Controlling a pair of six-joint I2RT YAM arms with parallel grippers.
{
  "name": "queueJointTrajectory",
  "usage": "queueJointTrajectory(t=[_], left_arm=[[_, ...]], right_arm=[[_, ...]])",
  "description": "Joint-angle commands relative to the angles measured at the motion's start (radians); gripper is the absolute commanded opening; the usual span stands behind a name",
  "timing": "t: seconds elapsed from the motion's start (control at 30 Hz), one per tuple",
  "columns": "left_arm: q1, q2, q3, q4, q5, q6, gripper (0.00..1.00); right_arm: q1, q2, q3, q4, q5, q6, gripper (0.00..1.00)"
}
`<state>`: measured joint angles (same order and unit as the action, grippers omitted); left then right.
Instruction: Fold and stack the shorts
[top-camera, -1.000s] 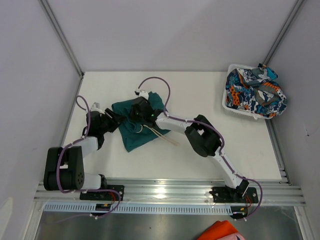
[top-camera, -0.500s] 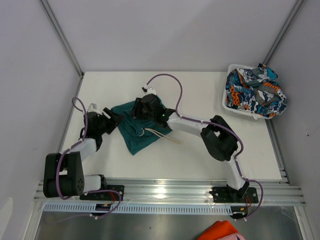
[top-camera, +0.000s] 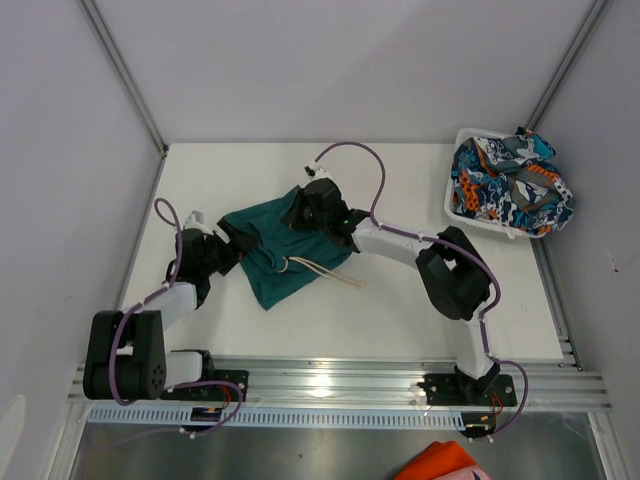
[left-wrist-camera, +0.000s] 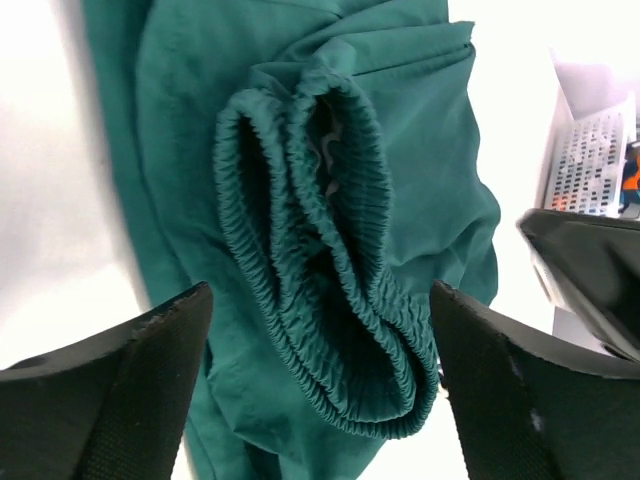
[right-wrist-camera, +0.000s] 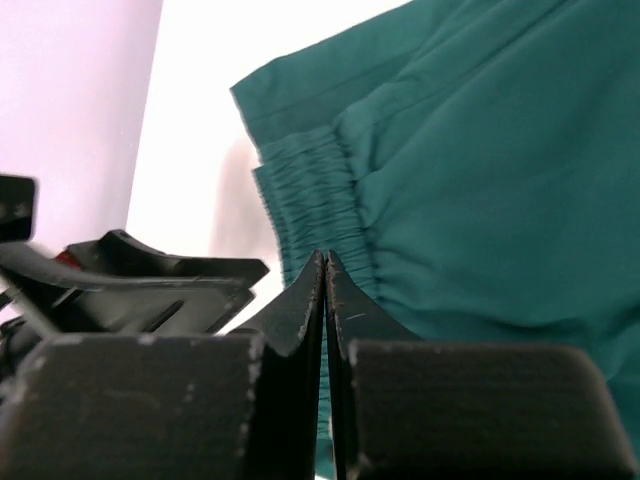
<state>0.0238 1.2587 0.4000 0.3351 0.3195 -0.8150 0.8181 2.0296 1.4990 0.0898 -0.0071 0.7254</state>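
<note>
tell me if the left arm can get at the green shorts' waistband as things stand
Probably yes: the left end effector is open, with the bunched waistband of the green shorts right between its fingers and nothing covering it. The right end effector is above the shorts.

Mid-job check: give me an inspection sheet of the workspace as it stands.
Surface: white table, no spills seen.
Job's things: teal shorts crumpled mid-table, unfolded, drawstring trailing out; printed shorts heaped in the basket.
Clutter: white basket at the far right edge; orange cloth beyond the near rail.
Grippers: left gripper open, fingers either side of the bunched waistband; right gripper shut above the shorts, pinch on cloth not confirmable.
Cables: purple cables loop off both arms, no snag seen.
Surroundings: grey walls; nothing else seen.
</note>
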Motion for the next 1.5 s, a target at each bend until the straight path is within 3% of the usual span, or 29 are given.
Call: queueJointTrajectory(t=[0.0, 0.13, 0.5, 0.7, 0.9, 1.03, 1.27, 1.33, 1.47], left_arm=[[-0.047, 0.011, 0.000, 0.079, 0.000, -0.012, 0.92], [-0.065, 0.031, 0.006, 0.088, -0.016, -0.012, 0.99], [-0.074, 0.093, 0.014, 0.114, -0.016, -0.029, 0.99], [-0.093, 0.166, 0.023, 0.177, 0.006, -0.053, 0.94], [-0.097, 0.183, 0.020, 0.193, -0.026, -0.049, 0.79], [-0.097, 0.171, 0.023, 0.176, -0.063, -0.042, 0.60], [-0.097, 0.200, 0.046, 0.183, -0.057, -0.036, 0.40], [-0.097, 0.217, 0.059, 0.183, -0.051, -0.027, 0.30], [-0.096, 0.225, 0.085, 0.166, -0.045, -0.004, 0.24]], right_arm=[[0.001, 0.041, 0.027, -0.004, -0.077, -0.006, 0.01], [0.012, 0.090, 0.053, -0.001, -0.120, -0.007, 0.00], [0.058, 0.168, 0.087, -0.013, -0.179, -0.015, 0.00], [0.062, 0.172, 0.079, -0.010, -0.179, -0.011, 0.00], [0.061, 0.138, 0.053, -0.001, -0.156, -0.007, 0.00], [0.055, 0.098, 0.008, 0.013, -0.142, -0.001, 0.00], [0.016, -0.069, -0.178, 0.090, -0.108, 0.009, 0.00], [-0.003, -0.135, -0.226, 0.082, -0.102, 0.005, 0.00], [-0.046, -0.253, -0.310, 0.059, -0.079, -0.029, 0.00]])
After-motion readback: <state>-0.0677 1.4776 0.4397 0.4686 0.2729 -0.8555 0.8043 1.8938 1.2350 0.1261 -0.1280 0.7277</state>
